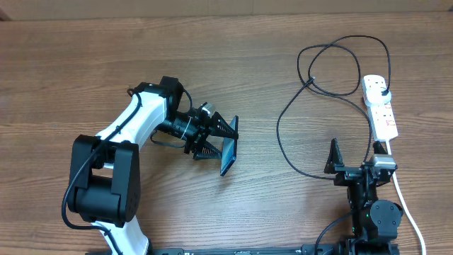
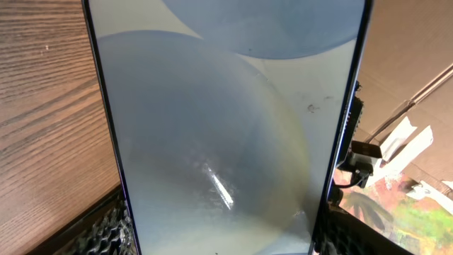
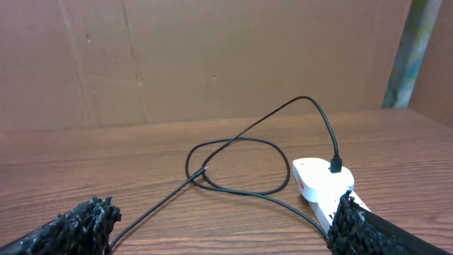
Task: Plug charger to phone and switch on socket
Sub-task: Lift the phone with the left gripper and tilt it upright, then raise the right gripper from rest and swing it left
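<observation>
Step in hand: presenting the phone for plugging.

- Left claw (image 1: 221, 140) is closed on the phone (image 2: 219, 127), one finger on each long edge. The overhead view shows the phone standing on edge over the surface (image 1: 233, 57), left of centre; its screen fills the left wrist view.
- Right claw (image 3: 223, 212) is spread wide and holds nothing. It is raised, near the socket (image 1: 380, 106).
- Charger (image 1: 283, 138): one end is seated in the socket, the cable loops over the surface, and its free run ends by the loop, beyond the right claw. I cannot make out the plug head.

Judgement: nothing is joined to the phone yet, and the socket switch is untouched.

Next move calls for:
1. the right claw closing on the cable close behind the plug head;
2. carrying it across to the phone's port;
3. lining it up squarely, with the left claw gripping firmly against the push.
</observation>
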Tool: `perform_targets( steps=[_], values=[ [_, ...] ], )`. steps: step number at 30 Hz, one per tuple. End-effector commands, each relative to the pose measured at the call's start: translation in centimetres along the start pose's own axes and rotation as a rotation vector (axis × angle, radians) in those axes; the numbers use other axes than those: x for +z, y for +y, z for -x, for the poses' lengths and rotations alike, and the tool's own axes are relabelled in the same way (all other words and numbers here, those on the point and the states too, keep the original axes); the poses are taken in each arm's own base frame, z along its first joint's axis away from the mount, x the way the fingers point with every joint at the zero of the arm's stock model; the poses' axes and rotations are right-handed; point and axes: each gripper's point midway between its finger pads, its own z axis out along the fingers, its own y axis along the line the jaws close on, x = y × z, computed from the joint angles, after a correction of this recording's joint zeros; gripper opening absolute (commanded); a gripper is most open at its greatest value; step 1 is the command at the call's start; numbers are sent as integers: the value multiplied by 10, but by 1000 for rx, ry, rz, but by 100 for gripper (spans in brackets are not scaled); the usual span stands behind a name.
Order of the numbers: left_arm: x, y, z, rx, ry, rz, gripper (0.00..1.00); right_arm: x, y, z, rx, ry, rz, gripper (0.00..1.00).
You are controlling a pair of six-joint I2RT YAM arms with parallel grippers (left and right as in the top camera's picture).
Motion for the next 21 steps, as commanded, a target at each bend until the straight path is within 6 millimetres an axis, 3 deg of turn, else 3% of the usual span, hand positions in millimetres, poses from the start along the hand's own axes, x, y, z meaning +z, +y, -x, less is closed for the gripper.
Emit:
perform_targets(
  steps=[1, 21],
  values=[
    [-3, -14, 1, 5, 7, -55, 63, 0, 2, -2, -1, -3, 8, 100],
    [-4, -18, 0, 9, 14, -80, 63, 0, 2, -2, -1, -3, 8, 100]
  ],
)
